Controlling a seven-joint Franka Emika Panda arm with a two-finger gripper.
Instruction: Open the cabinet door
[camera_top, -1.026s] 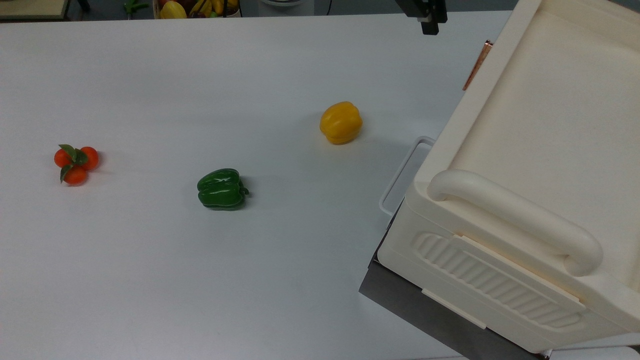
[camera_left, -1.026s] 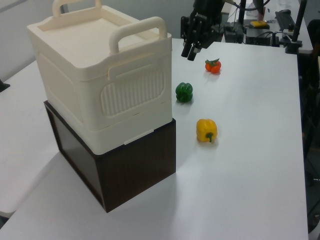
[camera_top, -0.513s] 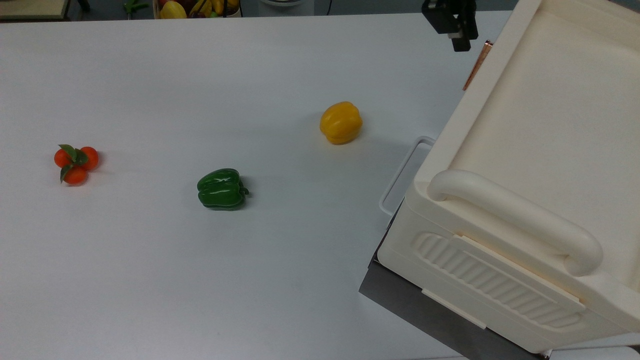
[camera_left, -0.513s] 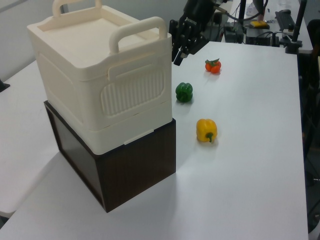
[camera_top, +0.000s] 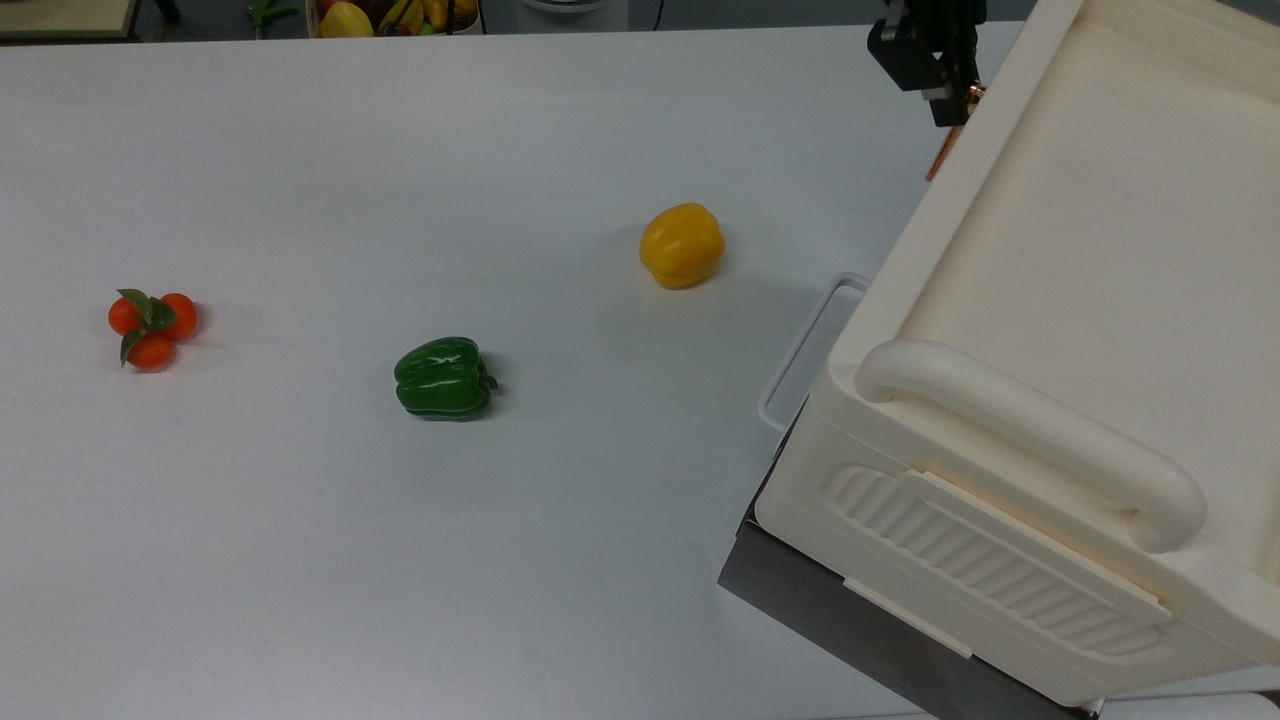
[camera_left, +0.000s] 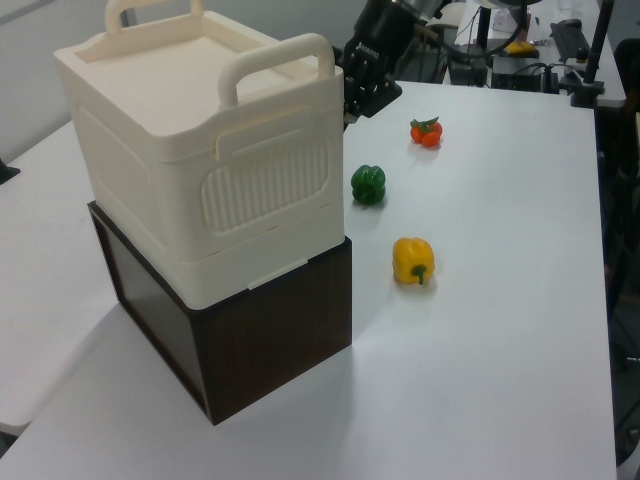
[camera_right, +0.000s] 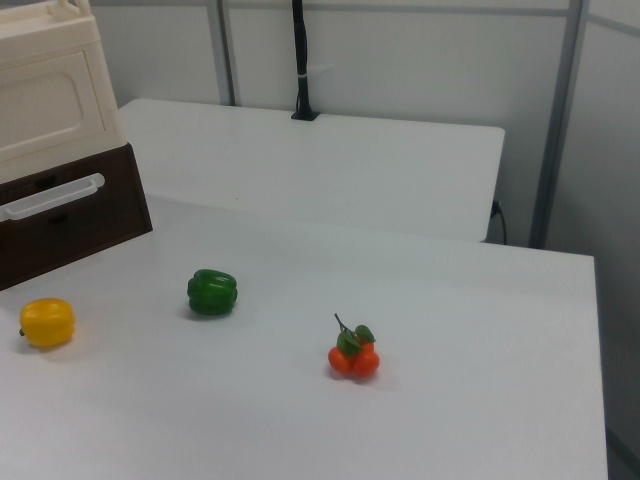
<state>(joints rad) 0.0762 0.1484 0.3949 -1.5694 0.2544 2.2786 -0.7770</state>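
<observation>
From my remote station, the top view shows the black gripper (camera_top: 945, 105) at the upper right, hard against the top of the copper-coloured handle strip (camera_top: 945, 150) on the cream cabinet (camera_top: 1090, 300); I cannot tell how wide its fingers stand. The strip runs along the front edge of the cabinet, whose front face is hidden from this angle. On the white table (camera_top: 400, 560) lie a yellow pepper (camera_top: 682, 245), a green pepper (camera_top: 444, 377) and, well apart at the top view's left, a cluster of small oranges (camera_top: 151, 326). A white drawer handle (camera_top: 812, 345) juts out below the cabinet's near corner.

In the left view, the gripper (camera_left: 365, 92) hangs just past the cabinet's far upper corner, beside the thick handle bar (camera_left: 275, 62), its fingertips hidden behind the cream body. The cabinet sits on a dark brown box (camera_left: 250, 340). The three pieces of produce lie in a row on the left view's right.

In the right view, the cabinet door (camera_right: 45, 105) appears at the upper left, a cream panel with a recessed inset, lying flush in its frame above the dark drawer front.
</observation>
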